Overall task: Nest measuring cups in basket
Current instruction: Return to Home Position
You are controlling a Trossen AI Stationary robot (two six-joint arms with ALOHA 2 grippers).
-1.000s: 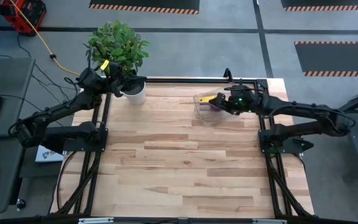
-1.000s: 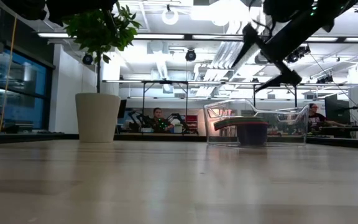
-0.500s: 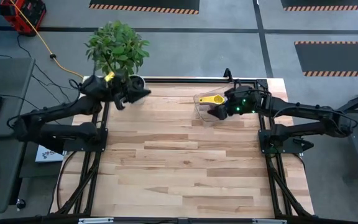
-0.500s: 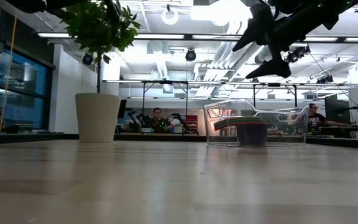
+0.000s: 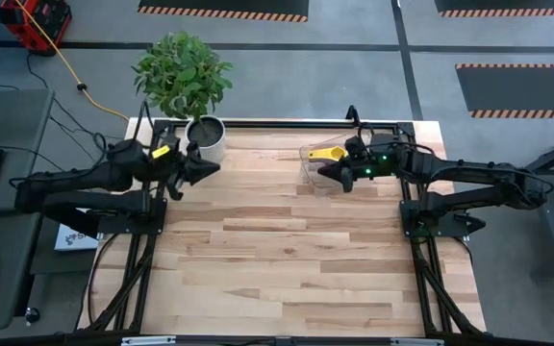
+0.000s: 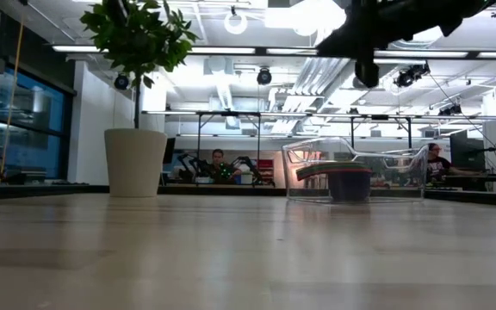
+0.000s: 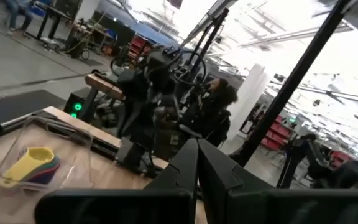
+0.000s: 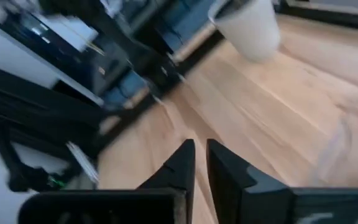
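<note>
The measuring cups [image 5: 328, 153] sit nested in one stack, the yellow one on top, inside the clear basket [image 5: 308, 183] at the table's far right. In the low view the stack [image 6: 350, 182] rests on the floor of the basket [image 6: 403, 172]. My right gripper [image 5: 321, 172] hovers shut above the basket's near left part, holding nothing; its fingers [image 8: 200, 158] have almost no gap. My left gripper [image 5: 210, 170] is shut and empty in the air by the table's far left. It points across at the basket [image 7: 73, 143] and the cups [image 7: 33, 163].
A white plant pot [image 5: 207, 140] with a leafy plant stands at the far left corner, just beyond my left gripper; the low view shows this pot [image 6: 134, 162] too. Bare wooden tabletop [image 5: 287, 259] spreads across the middle and near side. People sit at desks in the room behind.
My right gripper has shut from wide open, rolled about its own line and risen a little above the basket; the cups stay nested. My left gripper has swung away from the plant pot toward the table's near edge, staying shut.
</note>
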